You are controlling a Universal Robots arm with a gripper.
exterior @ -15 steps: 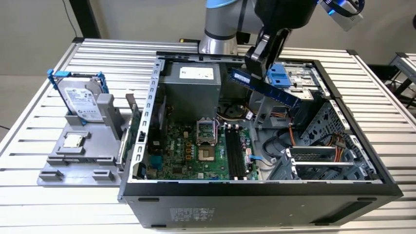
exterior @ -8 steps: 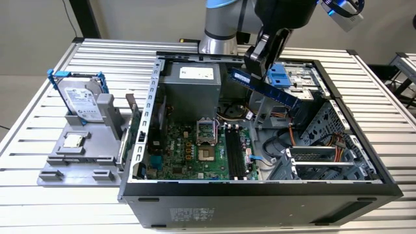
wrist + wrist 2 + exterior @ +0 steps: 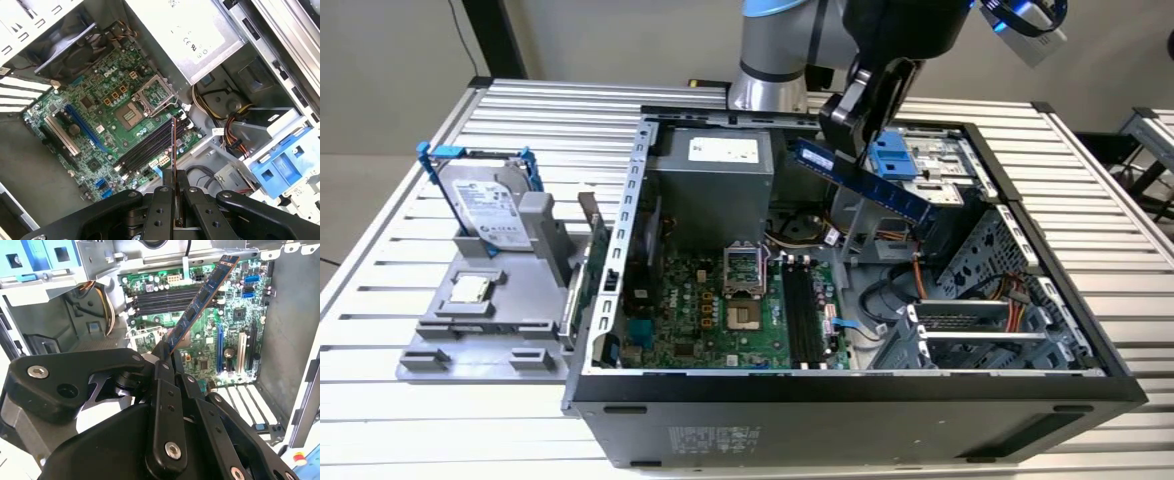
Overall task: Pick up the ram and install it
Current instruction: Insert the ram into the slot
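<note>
The gripper clamps the ram near its middle, tilted and clear of the memory slots. Risk: an uncorrected tilt or a slip in the grip could jam the ram against a slot wall.

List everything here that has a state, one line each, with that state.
pincer, shut on the ram
ram, gripped, tilted, held over the case, not seated
memory slots, empty
computer case, lying on its side, side open
hard drive, outside the case, upright on the grey stand
</note>
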